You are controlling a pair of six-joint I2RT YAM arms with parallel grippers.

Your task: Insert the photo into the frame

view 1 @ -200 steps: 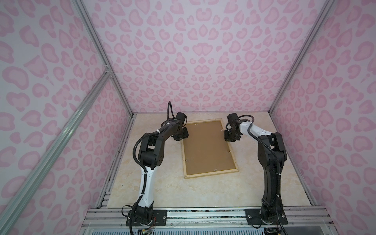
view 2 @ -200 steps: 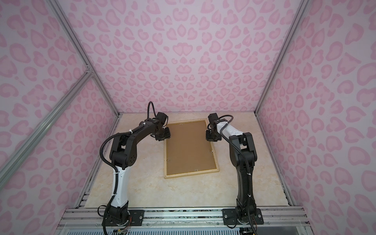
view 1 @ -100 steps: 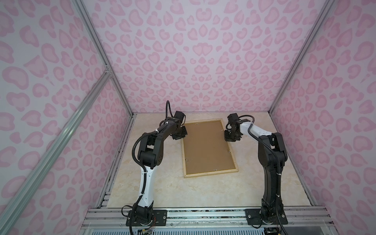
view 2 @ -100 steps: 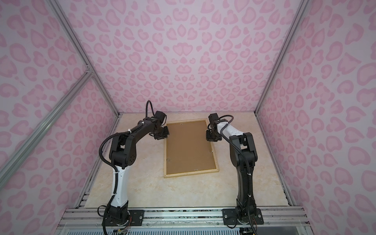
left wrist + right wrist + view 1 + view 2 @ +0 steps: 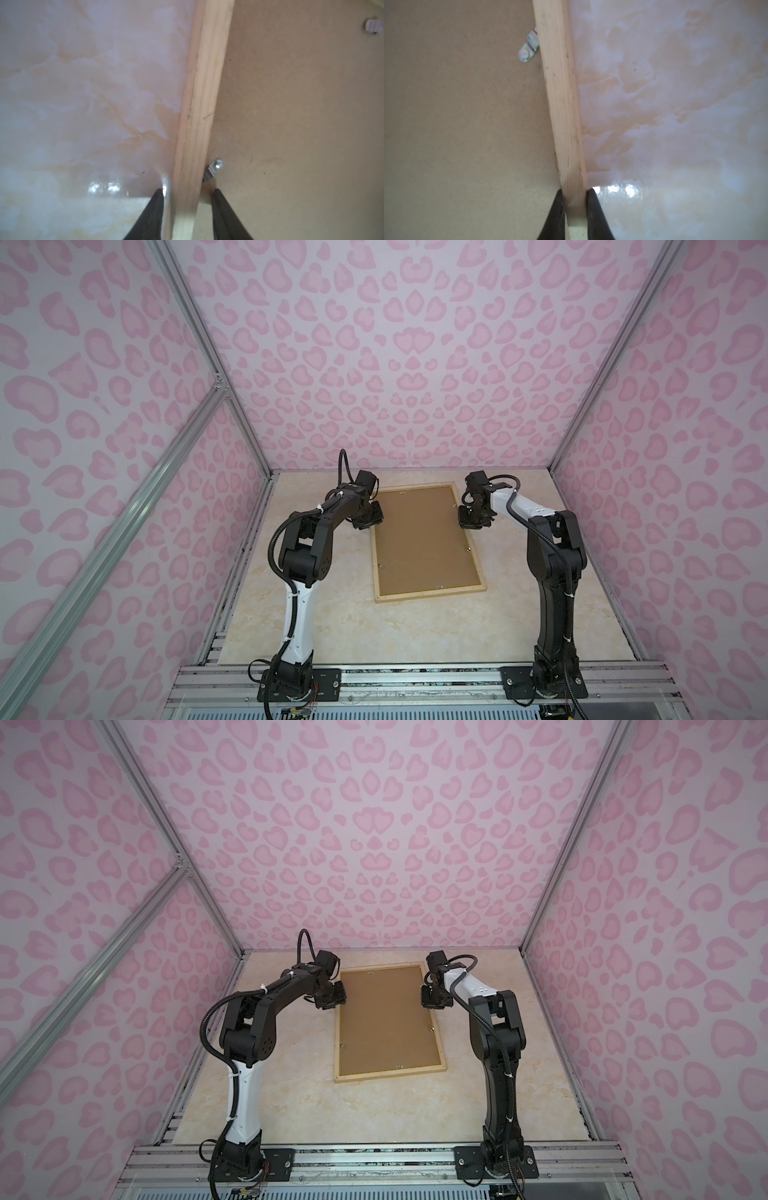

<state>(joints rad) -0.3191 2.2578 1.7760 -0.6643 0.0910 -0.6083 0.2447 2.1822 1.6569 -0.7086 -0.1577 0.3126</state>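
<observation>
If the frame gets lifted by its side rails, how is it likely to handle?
Frame looks stiff: straight wood rails around a flat backing, so probably little sag. Likely light for its size; rails are thin. Right claw pinches a narrow rail, so it might pivot or slip.

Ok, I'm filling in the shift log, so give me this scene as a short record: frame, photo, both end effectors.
frame: flat on the table, brown backing board facing up
photo: not visible
left end effector: open, straddling the frame's left rail with gaps either side
right end effector: shut on the frame's right rail
</observation>
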